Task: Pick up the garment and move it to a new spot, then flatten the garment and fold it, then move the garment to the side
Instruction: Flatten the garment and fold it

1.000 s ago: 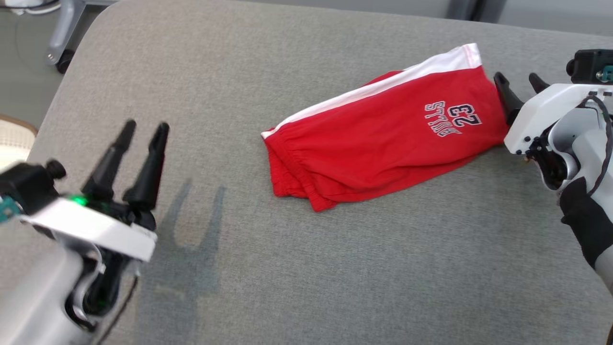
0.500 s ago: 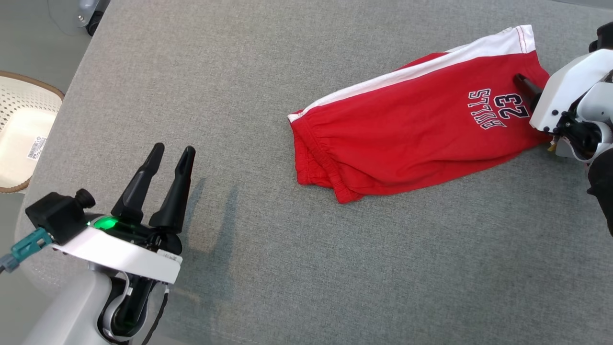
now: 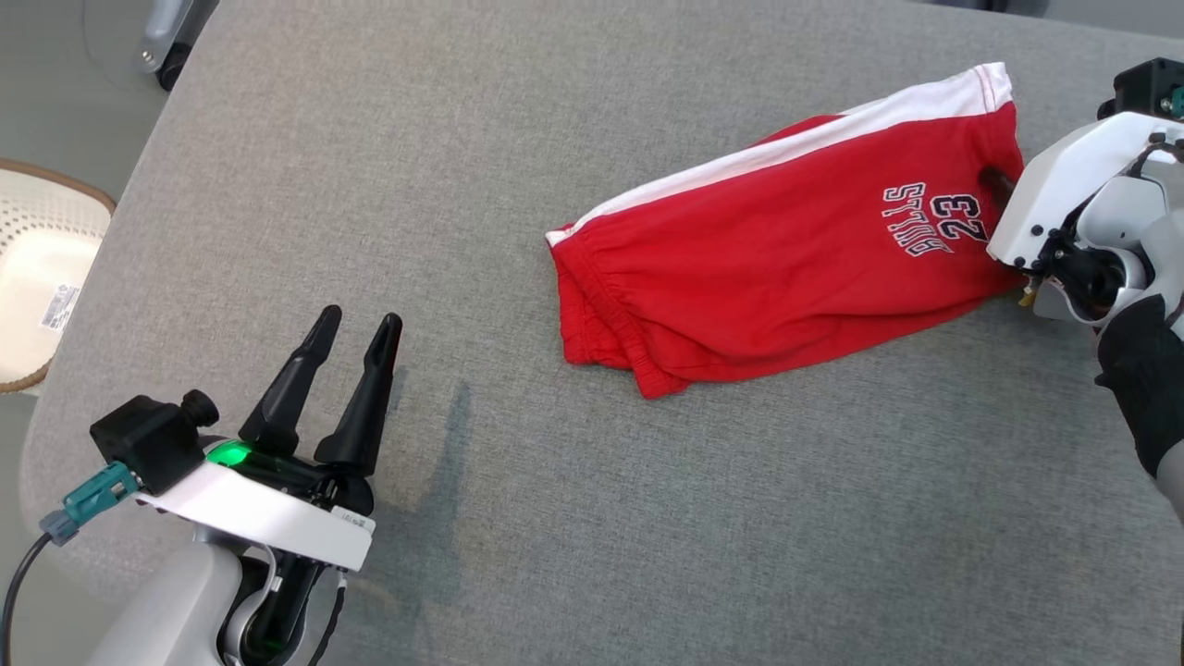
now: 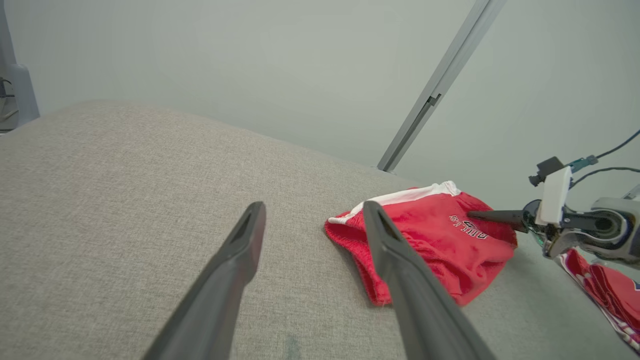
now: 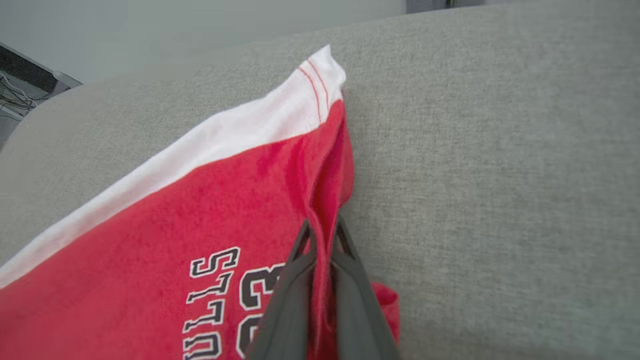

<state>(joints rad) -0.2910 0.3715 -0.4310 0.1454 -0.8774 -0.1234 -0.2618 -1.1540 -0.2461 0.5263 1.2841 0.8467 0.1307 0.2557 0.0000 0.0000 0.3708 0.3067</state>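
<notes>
I read this site as a robotics lab or test cell, not a home. The work area is a table [image 3: 592, 555] padded in plain grey fabric. Bare grey-green wall panels [image 4: 225, 60] stand behind it, with a slanted metal strut [image 4: 434, 94] against them. On the floor off the table's left side I see an equipment caster [image 3: 169, 72] and a white perforated basket [image 3: 37, 231]. Loose cables [image 5: 15, 102] lie beyond the table.

From the head, the right tool [image 3: 997, 180] is mostly hidden by its white housing [image 3: 1054, 185]. The basket [image 3: 65, 178] is cut by the left edge; we cannot read its label [image 3: 57, 305]. From the right wrist, the lettering on the shorts [image 5: 150, 225] runs off the bottom. From the left wrist, another red cloth [image 4: 605, 290] runs off the corner.
</notes>
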